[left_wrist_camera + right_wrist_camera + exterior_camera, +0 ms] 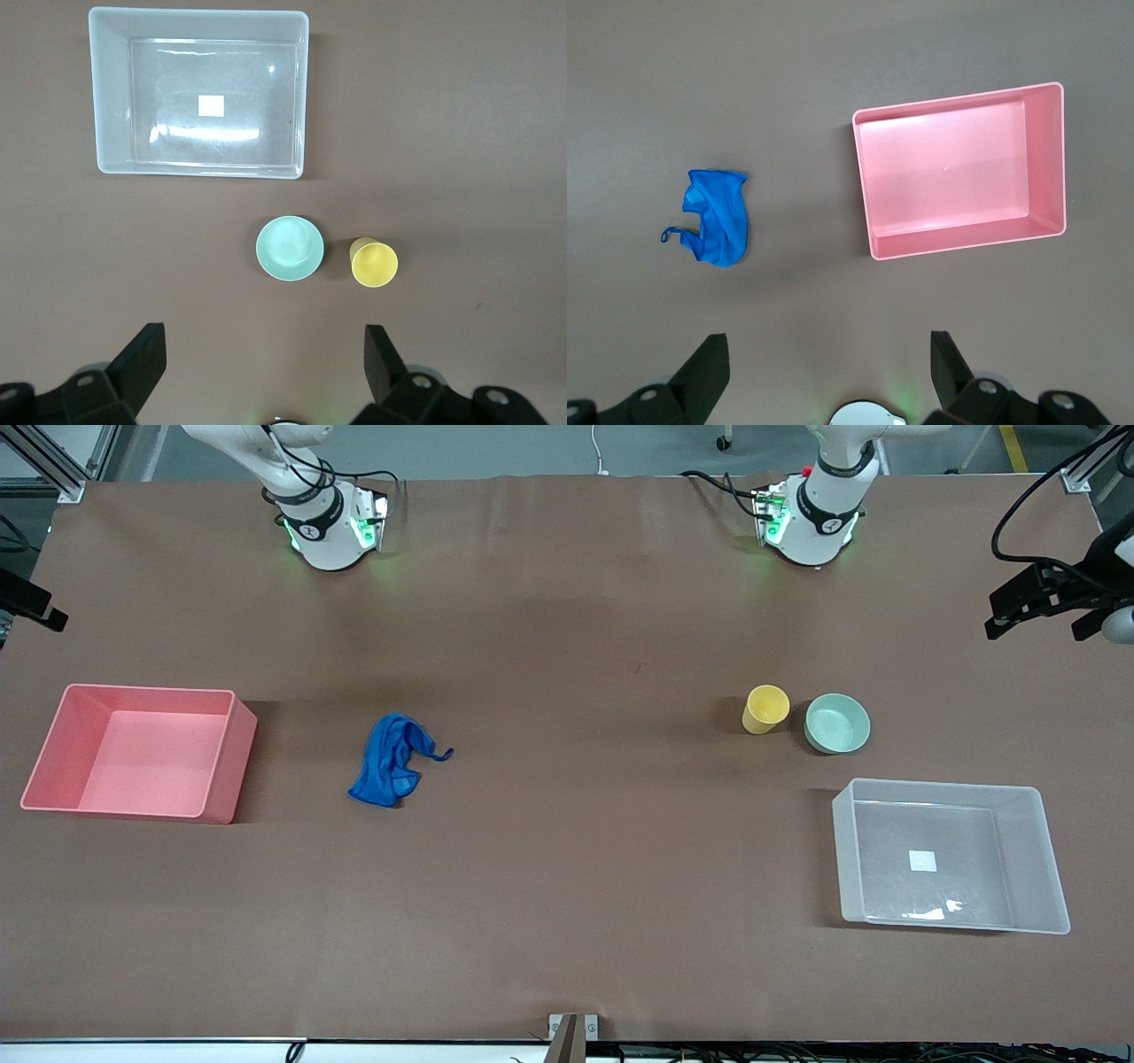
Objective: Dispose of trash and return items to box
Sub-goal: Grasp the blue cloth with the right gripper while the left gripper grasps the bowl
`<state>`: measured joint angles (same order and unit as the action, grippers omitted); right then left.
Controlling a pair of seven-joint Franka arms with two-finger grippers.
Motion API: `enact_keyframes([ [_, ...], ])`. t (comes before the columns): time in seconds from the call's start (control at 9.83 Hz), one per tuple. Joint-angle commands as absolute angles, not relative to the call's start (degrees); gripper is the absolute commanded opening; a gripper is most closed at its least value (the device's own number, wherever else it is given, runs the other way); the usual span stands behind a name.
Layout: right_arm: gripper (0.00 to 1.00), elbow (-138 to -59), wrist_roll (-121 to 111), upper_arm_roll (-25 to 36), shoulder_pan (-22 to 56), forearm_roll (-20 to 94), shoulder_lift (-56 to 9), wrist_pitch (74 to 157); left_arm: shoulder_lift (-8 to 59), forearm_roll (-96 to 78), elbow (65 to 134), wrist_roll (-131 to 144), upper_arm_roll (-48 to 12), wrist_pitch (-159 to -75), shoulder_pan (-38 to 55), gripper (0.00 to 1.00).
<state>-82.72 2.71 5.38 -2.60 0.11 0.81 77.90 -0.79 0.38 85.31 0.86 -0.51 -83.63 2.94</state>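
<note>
The blue cloth [391,761] lies wrinkled on the table toward the right arm's end; it also shows in the right wrist view [718,217]. The yellow cup [765,708] and the mint-green bowl [836,724] stand side by side toward the left arm's end, also in the left wrist view as cup [373,262] and bowl [290,248]. The clear bin [1032,841] with a white label sits nearer the front camera than the bowl; it shows empty in the left wrist view [111,106]. My left gripper [264,354] is open, high above bare table. My right gripper [830,354] is open, high above bare table.
A pink bin [226,757] stands empty at the right arm's end of the table, also in the right wrist view [1045,159]. Both arm bases [328,522] [811,518] stand along the table's edge. A black gripper juts in at the left arm's end.
</note>
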Motion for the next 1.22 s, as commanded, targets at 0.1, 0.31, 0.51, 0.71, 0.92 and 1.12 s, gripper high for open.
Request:
enact_keyframes([
  [0.1, 1.00, -82.35, 3.16, 3.45, -1.42, 0.70, -0.25, 79.61, -7.53, -0.53, 103.20, 0.35, -0.88, -93.12, 2.64, 0.99],
  [0.31, 1.00, -85.06, 10.93, -4.45, -0.71, 0.44, -4.19, 83.13, -12.72, -0.53, 118.58, -0.17, -0.27, -103.65, 2.64, 0.99],
  [0.51, 1.00, -92.24, 16.76, -10.43, -0.53, 0.26, -7.72, 91.18, -13.27, -0.53, 130.81, -0.44, 2.71, -115.69, 3.51, 0.97],
  [0.71, 1.00, -104.00, 18.37, -11.69, 0.52, 0.09, -9.66, 106.26, -12.14, -0.44, 142.08, -2.54, 6.14, -131.16, 4.39, 0.97],
  [0.92, 1.00, -115.52, 19.76, -11.60, 1.66, 0.00, -13.43, 123.58, -3.22, -0.44, 144.48, -3.69, 6.24, -139.79, 4.13, 0.96],
  [1.12, 1.00, -122.06, 22.93, -11.60, 2.98, -0.26, -18.34, 136.71, 4.97, -0.44, 146.85, -3.69, 6.15, -152.08, 4.22, 0.96],
])
